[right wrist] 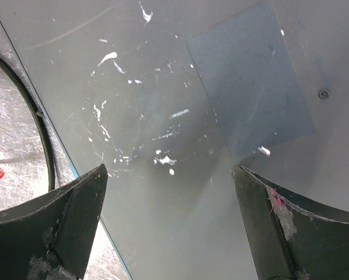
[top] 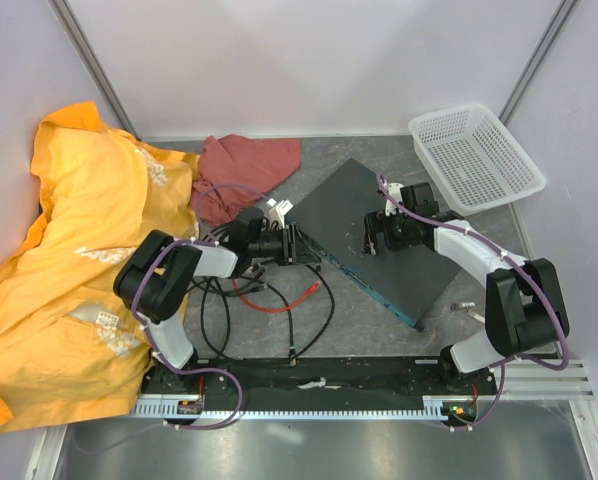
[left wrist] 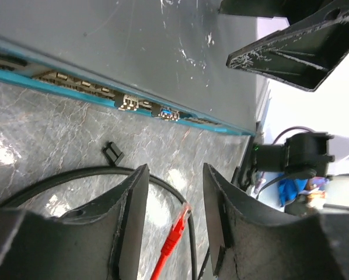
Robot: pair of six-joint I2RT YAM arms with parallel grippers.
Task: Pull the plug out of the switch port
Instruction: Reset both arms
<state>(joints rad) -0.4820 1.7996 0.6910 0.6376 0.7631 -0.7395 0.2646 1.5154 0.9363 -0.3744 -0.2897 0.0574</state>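
The switch (top: 379,235) is a flat dark slab lying slantwise mid-table, its teal edge (top: 364,285) facing near left. In the left wrist view that edge (left wrist: 63,83) shows a row of ports with no cable in them. The red plug (left wrist: 175,233) lies loose on the table beside a black cable (left wrist: 75,175); it also shows from above (top: 314,292). My left gripper (top: 297,243) is open and empty by the teal edge, with the plug seen between its fingers (left wrist: 131,216). My right gripper (top: 379,238) is open wide, low over the switch's top (right wrist: 163,87).
A white mesh basket (top: 474,155) stands at the back right. Orange cloth (top: 79,250) fills the left side, with a red-brown cloth (top: 244,170) to the right of its back part. Black cables (top: 219,310) loop in front of the left arm. A small black clip (left wrist: 112,153) lies near the switch edge.
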